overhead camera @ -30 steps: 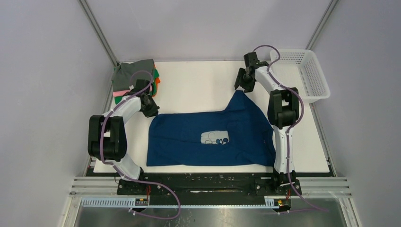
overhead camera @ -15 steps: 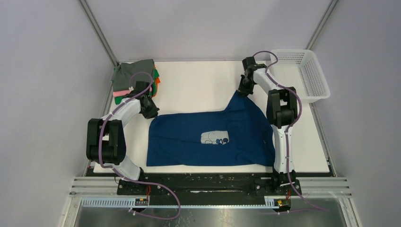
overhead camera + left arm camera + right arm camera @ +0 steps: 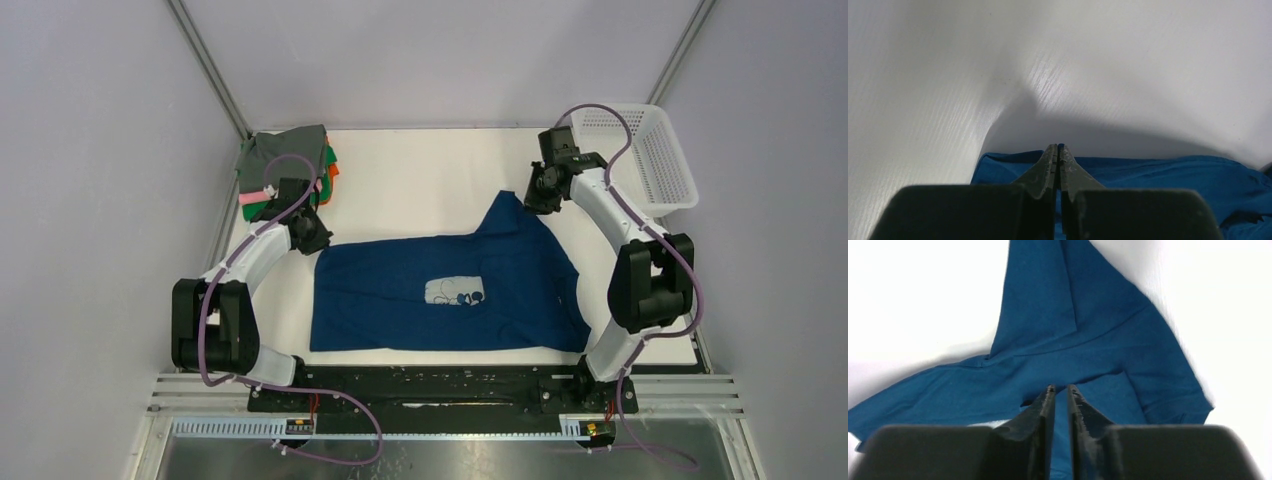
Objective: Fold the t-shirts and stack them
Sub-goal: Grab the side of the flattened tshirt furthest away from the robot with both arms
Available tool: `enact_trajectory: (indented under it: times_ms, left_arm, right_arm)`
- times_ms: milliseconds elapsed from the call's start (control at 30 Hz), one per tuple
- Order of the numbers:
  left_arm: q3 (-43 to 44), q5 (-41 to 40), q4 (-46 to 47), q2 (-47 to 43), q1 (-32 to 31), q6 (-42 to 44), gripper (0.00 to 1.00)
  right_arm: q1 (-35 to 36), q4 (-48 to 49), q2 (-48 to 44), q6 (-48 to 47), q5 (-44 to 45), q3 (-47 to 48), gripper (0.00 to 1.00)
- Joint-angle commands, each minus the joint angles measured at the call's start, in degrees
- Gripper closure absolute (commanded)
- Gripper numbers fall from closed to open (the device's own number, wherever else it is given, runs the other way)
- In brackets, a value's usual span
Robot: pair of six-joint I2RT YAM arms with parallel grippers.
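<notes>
The dark blue t-shirt (image 3: 400,300) lies spread flat on the white table, white print (image 3: 455,293) up, one sleeve pointing to the far side. My left gripper (image 3: 318,240) sits at its far left corner; in the left wrist view the jaws (image 3: 1058,146) are closed with blue cloth (image 3: 1148,170) between them. My right gripper (image 3: 530,203) hovers beside the raised sleeve; in the right wrist view its jaws (image 3: 1058,387) are almost shut, empty, above the shirt (image 3: 1048,365). A stack of folded tees (image 3: 285,160), grey on top with pink, green and orange edges, sits at the far left.
A white mesh basket (image 3: 650,150) stands at the far right corner. Bare white table (image 3: 420,180) lies between the stack and the right gripper. Grey walls enclose the table on three sides.
The right arm swung its elbow out to the right, and its gripper moved right and nearer, off the sleeve tip. The left gripper stayed at the shirt's corner. The shirt has not moved.
</notes>
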Motion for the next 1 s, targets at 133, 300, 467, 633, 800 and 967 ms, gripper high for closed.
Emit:
enact_trajectory:
  times_ms: [133, 300, 467, 633, 800, 967]
  left_arm:
    - [-0.2, -0.6, 3.1, -0.6, -0.1, -0.8, 1.0]
    - [0.3, -0.9, 3.1, 0.1, -0.1, -0.7, 1.0]
    - [0.6, -1.5, 2.9, 0.4, -0.1, -0.5, 1.0]
    - [0.8, -1.8, 2.9, 0.7, -0.1, -0.5, 1.0]
    - [0.7, -1.7, 3.0, 0.7, -0.1, -0.7, 1.0]
    - [0.7, -1.5, 2.9, 0.1, -0.1, -0.7, 1.0]
  right_arm:
    - [0.5, 4.3, 12.0, -3.1, -4.6, 10.2, 0.39]
    - [0.4, 2.0, 23.3, -4.0, -3.2, 24.0, 0.34]
    - [0.4, -1.9, 31.6, -4.9, 1.3, 33.3, 0.33]
    - [0.4, -6.3, 37.9, -4.6, 1.4, 39.3, 0.34]
    - [0.4, -7.8, 40.1, -3.9, -0.8, 40.7, 0.53]
    - [0.4, -7.7, 37.0, -2.8, -0.3, 38.5, 0.84]
